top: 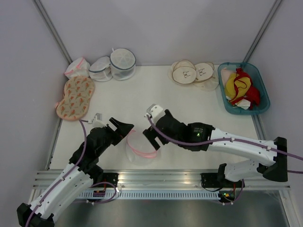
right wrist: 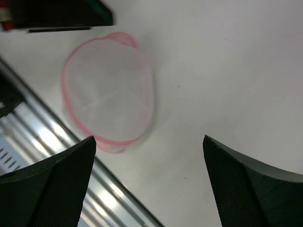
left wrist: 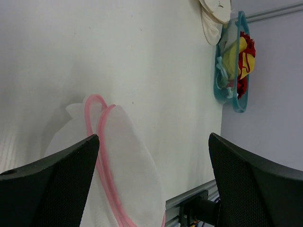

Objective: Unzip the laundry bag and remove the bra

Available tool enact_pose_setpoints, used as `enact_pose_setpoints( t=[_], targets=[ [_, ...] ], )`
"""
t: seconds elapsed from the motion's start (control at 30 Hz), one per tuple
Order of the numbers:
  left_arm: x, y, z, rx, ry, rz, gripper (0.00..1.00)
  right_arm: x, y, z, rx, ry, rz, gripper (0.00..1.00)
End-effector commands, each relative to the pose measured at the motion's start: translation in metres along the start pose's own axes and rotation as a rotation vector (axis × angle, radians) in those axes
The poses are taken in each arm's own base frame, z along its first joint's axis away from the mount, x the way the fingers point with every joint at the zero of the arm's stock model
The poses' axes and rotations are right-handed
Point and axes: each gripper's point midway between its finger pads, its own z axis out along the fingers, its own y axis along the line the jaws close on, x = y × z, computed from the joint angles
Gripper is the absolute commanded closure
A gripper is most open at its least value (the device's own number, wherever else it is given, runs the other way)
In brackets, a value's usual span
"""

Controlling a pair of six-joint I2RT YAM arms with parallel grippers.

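The laundry bag [top: 140,147] is a round white mesh dome with a pink zipper rim, lying near the table's front edge. It also shows in the left wrist view [left wrist: 124,161], with two pink rims side by side, and in the right wrist view [right wrist: 109,94]. No bra shows inside it. My left gripper [top: 124,128] is open and empty just left of and above the bag [left wrist: 154,136]. My right gripper [top: 151,137] is open and empty just right of and above it [right wrist: 149,138]. Neither touches the bag.
A peach patterned bra [top: 75,97] lies at the far left. A pink-edged pouch [top: 76,67] and two grey-blue-rimmed mesh bags [top: 118,64] stand at the back left. Beige bra cups [top: 191,73] and a teal basket [top: 260,80] of clothes are at the back right. A metal rail [top: 161,177] runs along the front.
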Motion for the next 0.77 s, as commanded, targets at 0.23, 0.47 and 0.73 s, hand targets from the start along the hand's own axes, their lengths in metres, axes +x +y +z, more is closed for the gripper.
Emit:
enact_pose_setpoints(
  t=[0.23,0.47,0.73],
  targets=[
    [-0.025,-0.041,-0.021,0.114,-0.059,0.211,0.00,-0.006,-0.113,-0.065,0.352,-0.274,0.420,0.02],
    [-0.028,-0.053,-0.026,0.149,-0.054,0.284,0.01,-0.003,-0.108,-0.081,0.284,-0.329,0.505,0.02],
    [-0.026,-0.059,-0.031,0.181,-0.039,0.322,0.01,-0.012,-0.095,-0.079,0.193,-0.368,0.533,0.02]
  ],
)
